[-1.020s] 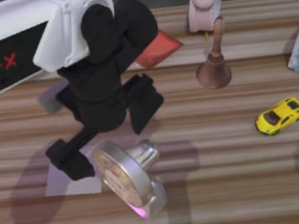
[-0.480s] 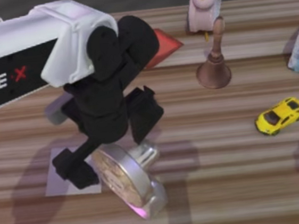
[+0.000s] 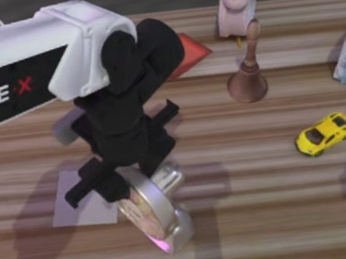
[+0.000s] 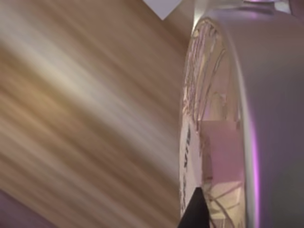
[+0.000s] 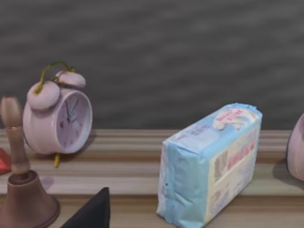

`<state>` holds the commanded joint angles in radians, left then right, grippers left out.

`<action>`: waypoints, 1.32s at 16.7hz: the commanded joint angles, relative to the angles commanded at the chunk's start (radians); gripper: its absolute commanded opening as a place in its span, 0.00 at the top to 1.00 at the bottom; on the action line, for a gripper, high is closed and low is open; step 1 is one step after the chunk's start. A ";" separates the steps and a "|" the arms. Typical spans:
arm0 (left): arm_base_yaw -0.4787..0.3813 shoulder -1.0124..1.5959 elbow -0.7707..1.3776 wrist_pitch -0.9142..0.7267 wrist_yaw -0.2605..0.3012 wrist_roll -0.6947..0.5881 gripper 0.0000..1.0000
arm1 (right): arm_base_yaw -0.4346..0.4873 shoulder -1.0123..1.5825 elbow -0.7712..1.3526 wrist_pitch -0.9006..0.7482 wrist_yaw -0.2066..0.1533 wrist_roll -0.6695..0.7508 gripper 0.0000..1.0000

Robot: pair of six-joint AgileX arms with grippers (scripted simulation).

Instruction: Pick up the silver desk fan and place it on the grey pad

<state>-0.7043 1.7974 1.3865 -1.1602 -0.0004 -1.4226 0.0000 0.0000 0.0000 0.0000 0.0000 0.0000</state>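
On the striped wooden table [image 3: 277,174], my left gripper [image 3: 132,180] clamps the silver desk fan [image 3: 154,215]. The grey pad [image 3: 76,208] lies just left of it. I can't tell my right gripper's state.

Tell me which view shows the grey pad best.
The top view: the grey pad lies flat at the table's left, partly covered by the left tool closing on the silver desk fan. The left wrist view catches only one pale corner; the right wrist view shows none of it.

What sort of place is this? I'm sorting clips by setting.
Likely a rendered tabletop test scene, not a real room: a wood-striped table scattered with unrelated props, like a hand bell, a yellow toy car and an alarm clock.
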 joint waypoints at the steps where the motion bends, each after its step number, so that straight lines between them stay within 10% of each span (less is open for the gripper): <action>1: 0.000 0.000 0.000 0.000 0.000 0.000 0.83 | 0.000 0.000 0.000 0.000 0.000 0.000 0.00; 4: 0.000 0.000 0.000 0.000 0.000 0.000 1.00 | 0.000 0.000 0.000 0.000 0.000 0.000 0.00; 22: 0.018 -0.016 0.182 -0.196 0.000 -0.001 1.00 | 0.000 0.000 0.000 0.000 0.000 0.000 0.00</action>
<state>-0.6860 1.7814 1.5683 -1.3562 -0.0004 -1.4235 0.0000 0.0000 0.0000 0.0000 0.0000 0.0000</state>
